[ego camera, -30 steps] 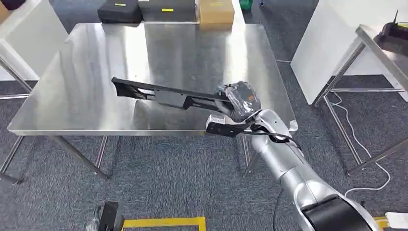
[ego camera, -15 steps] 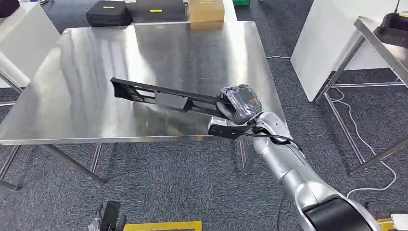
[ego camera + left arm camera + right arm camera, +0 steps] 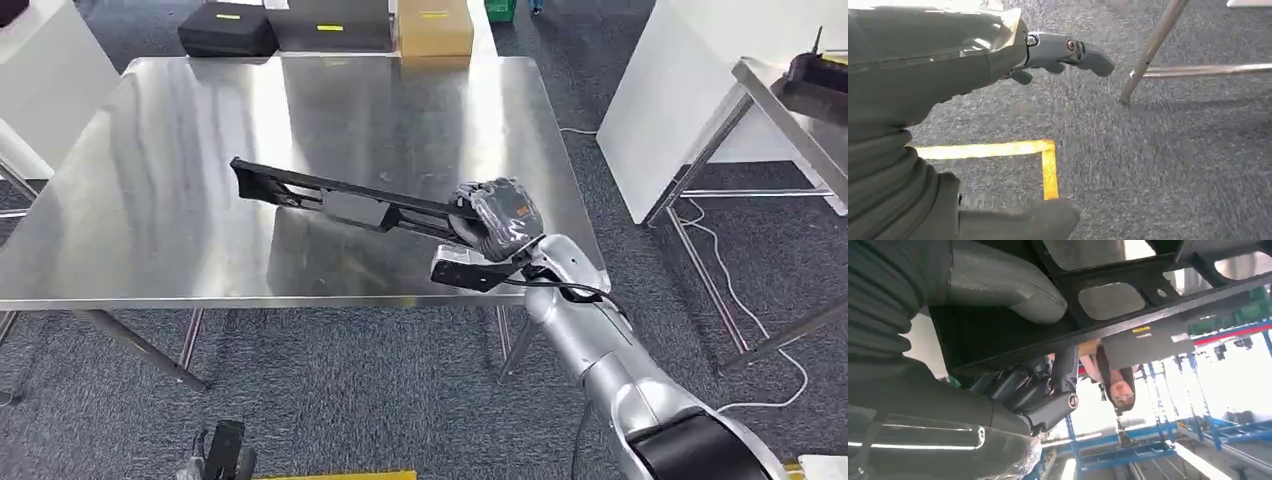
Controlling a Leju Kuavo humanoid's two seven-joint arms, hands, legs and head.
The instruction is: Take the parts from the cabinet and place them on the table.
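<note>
From my head view, the gripped end of the long black part (image 3: 345, 200) is buried inside my right hand (image 3: 497, 215), so I cannot see how the fingers lie on it. Whether the part touches the steel table (image 3: 150, 200) or hangs just above it, I cannot tell. The table's left corner runs off the picture's edge. The dark cases (image 3: 228, 27) and the cardboard box (image 3: 434, 28) beyond its far edge are cropped at the top. In the left wrist view, my left hand (image 3: 1063, 52) is mostly hidden behind its cover.
</note>
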